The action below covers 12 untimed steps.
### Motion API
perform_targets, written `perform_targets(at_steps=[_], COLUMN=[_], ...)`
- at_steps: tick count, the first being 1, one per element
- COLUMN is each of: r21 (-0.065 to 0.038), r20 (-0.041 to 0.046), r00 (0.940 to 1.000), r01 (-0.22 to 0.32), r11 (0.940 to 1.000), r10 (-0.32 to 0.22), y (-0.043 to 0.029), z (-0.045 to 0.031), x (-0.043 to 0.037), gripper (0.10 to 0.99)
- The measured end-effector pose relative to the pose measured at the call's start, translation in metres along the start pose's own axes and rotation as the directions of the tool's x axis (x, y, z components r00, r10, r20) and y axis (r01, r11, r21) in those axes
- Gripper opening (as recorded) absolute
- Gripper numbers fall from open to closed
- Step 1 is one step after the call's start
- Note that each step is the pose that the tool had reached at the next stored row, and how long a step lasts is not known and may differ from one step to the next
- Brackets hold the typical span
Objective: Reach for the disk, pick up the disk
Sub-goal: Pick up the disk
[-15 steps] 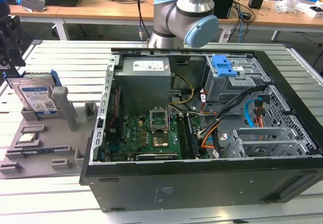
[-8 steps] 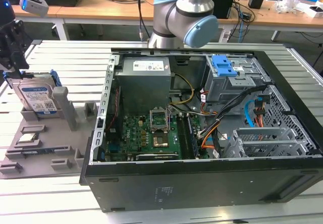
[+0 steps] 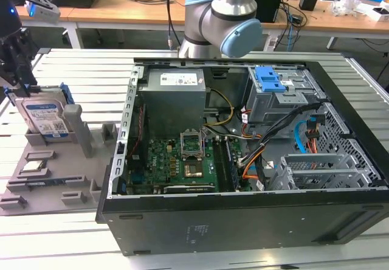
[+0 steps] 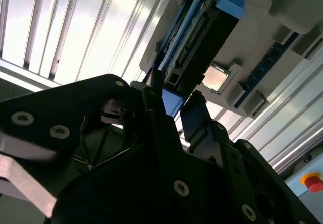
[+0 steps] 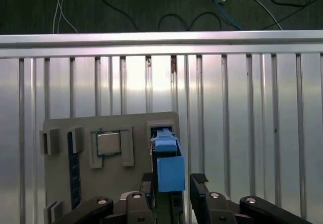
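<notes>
**A:** Where is the disk?

**B:** The disk [image 3: 45, 115] stands upright on its edge in a slot of a grey holder [image 3: 61, 182]. The holder lies on the slatted metal bench [image 3: 48, 236], at the exterior view's left, just beside an open computer case [image 3: 243, 224]. Standing it on edge seems meant to leave its upper, blue-framed edge free to be taken from above.

**A:** And the gripper?

**B:** The black gripper [image 3: 20, 75] hangs directly over that upper edge. In the first wrist view its two fingers [image 5: 199, 186] sit one on each side of the blue edge, with a thin gap showing on each side. The jaws are spread just wider than the disk and hold nothing. The second wrist view shows the same straddle.

**A:** How far along is the job?

**B:** By my reading, the reach is done and the pick-up is not, since the disk sits fully in its slot. A small square chip [image 5: 107, 143] lies flat in its own recess near the disk, apart from the fingers.
</notes>
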State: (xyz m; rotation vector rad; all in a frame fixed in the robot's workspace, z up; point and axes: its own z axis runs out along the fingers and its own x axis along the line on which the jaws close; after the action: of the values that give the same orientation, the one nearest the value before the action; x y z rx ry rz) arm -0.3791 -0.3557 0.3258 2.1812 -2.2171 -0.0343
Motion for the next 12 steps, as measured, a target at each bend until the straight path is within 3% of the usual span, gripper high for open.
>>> perform_targets(at_steps=[5, 10, 12], r21=[0.000, 0.000, 0.000], r20=[-0.0074, -0.0230, -0.0256], r00=[1.0000, 0.9997, 0.9995], r01=[0.000, 0.005, 0.017], r11=[1.0000, 1.0000, 0.9999], r10=[0.000, -0.005, -0.017], y=[0.0000, -0.0005, -0.0014], z=[0.0048, 0.0099, 0.0127], x=[0.0002, 0.0010, 0.0009], gripper=[0.424, 0.424, 0.424])
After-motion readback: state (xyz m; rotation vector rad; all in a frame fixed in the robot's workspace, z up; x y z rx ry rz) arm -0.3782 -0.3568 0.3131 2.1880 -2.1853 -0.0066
